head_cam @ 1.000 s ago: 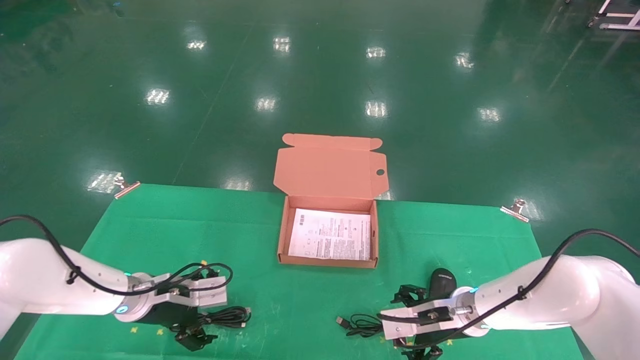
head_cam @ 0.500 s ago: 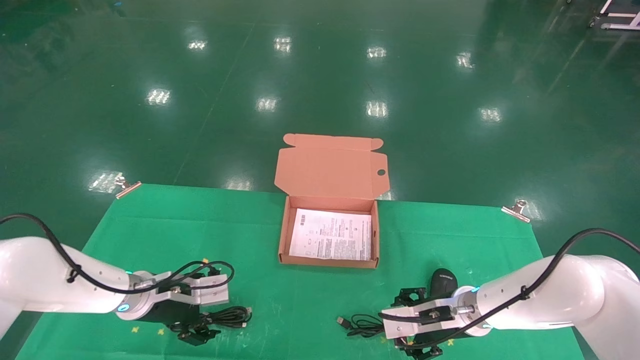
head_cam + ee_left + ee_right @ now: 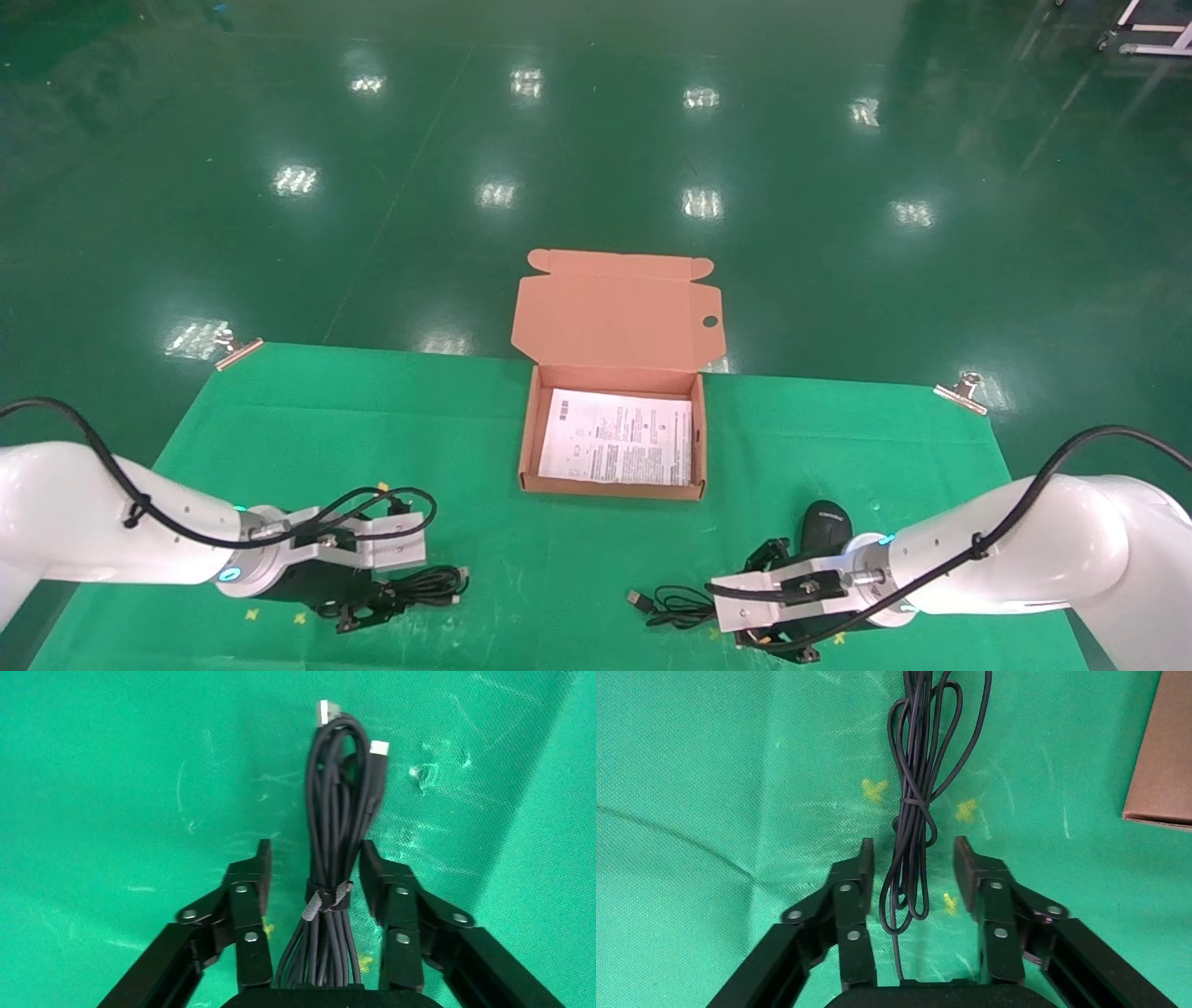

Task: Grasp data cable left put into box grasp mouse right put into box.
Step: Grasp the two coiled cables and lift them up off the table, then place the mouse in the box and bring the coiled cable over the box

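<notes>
Left hand [image 3: 313, 881], fingers apart, straddles thin black bundled data cable [image 3: 337, 822] on green cloth counter [image 3: 279, 438]; clench at tie wrap. Salmon-orange cardboard box [image 3: 527, 438] sits center. Right hand [image 3: 911, 874], unclenched, straddles small black oval mouse [image 3: 825, 522] cord.

Bare green cloth [image 3: 391, 438] is seen left and right of the box [image 3: 527, 438], up to its low walls. The raised lid [image 3: 615, 312] blocks the box's far side.
</notes>
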Available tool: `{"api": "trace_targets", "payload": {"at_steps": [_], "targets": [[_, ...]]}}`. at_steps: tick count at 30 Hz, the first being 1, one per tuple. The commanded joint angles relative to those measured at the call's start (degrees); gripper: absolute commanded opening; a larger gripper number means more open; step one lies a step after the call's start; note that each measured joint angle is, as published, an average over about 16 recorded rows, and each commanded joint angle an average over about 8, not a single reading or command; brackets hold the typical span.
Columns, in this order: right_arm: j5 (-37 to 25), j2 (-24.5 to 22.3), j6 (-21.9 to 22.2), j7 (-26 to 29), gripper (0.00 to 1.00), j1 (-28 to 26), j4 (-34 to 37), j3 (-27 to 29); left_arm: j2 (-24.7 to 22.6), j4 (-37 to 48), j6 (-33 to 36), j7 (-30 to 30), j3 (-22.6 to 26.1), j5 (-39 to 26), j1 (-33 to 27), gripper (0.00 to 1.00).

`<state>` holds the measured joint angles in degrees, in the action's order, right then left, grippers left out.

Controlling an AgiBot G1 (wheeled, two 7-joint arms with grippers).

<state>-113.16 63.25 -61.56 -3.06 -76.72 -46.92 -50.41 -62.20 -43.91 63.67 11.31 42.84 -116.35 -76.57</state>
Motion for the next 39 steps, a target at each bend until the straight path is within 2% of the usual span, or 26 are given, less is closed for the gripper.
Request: {"api": "trace_targets", "payload": {"at_steps": [1,12,17,25,28,33,39], "targets": [[0.0,0.0,0.0,0.0,0.00,0.0,0.0,0.0,0.0,-0.1,0.0,0.0,0.0,0.0,0.0,0.00],[0.2,-0.2,0.0,0.2,0.00,0.0,-0.1,0.2,0.2,-0.3,0.2,-0.1,-0.1,0.2,0.0,0.00],[2.0,-2.5,0.3,1.5,0.00,-0.9,-2.2,2.0,1.8,-2.4,0.8,-1.2,-0.8,1.5,-0.3,0.00],[3.6,-10.8,0.5,9.9,0.00,-4.9,-13.3,7.0,6.3,-14.0,-0.9,-2.6,-2.6,1.0,-2.2,0.00],[2.9,-12.3,1.5,13.4,0.00,-7.2,-17.5,8.7,7.3,-19.7,-3.0,-1.6,-3.3,-0.8,-3.1,0.00],[1.5,-10.0,4.7,16.4,0.00,-11.8,-19.4,10.6,6.6,-26.4,-6.6,1.0,-4.4,-4.2,-4.8,0.00],[2.2,-3.2,9.2,13.6,0.00,-17.4,-13.7,11.7,3.2,-29.2,-10.1,3.3,-4.9,-8.5,-7.5,0.00]]}}
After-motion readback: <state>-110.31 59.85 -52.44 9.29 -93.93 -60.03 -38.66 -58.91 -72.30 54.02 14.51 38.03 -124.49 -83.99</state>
